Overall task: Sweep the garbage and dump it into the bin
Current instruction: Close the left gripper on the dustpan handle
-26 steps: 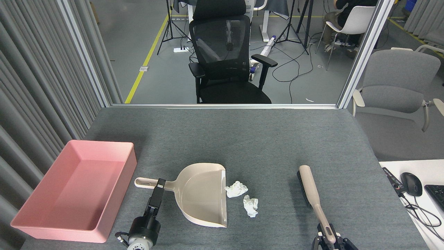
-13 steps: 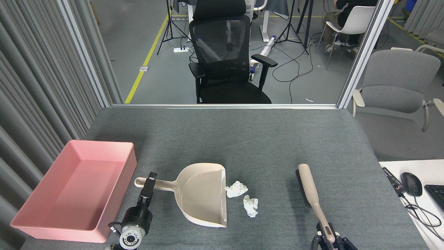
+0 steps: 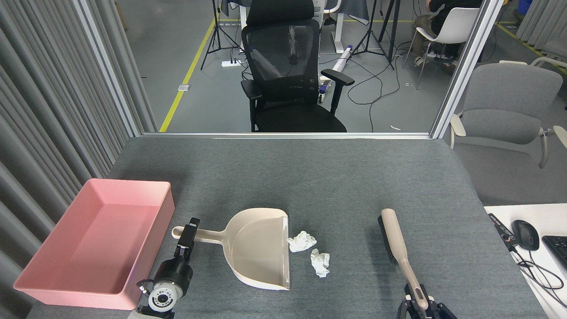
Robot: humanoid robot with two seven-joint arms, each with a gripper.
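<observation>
Since 1 s ago, left gripper (image 3: pixel 189 230) slid outward along dustpan (image 3: pixel 261 248) handle, still wide open. Right gripper (image 3: pixel 418 301) clenches brush (image 3: pixel 396 243). Garbage (image 3: pixel 310 250) just beside dustpan mouth, ready to sweep; bin (image 3: pixel 95 243) left on worktop (image 3: pixel 332 177).

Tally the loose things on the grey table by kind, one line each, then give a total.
Crumpled white tissue-paper wads: 2
Beige plastic dustpan with a handle: 1
Beige-handled brush with dark bristles: 1
Shallow rectangular pink plastic tray: 1
Total: 5
</observation>
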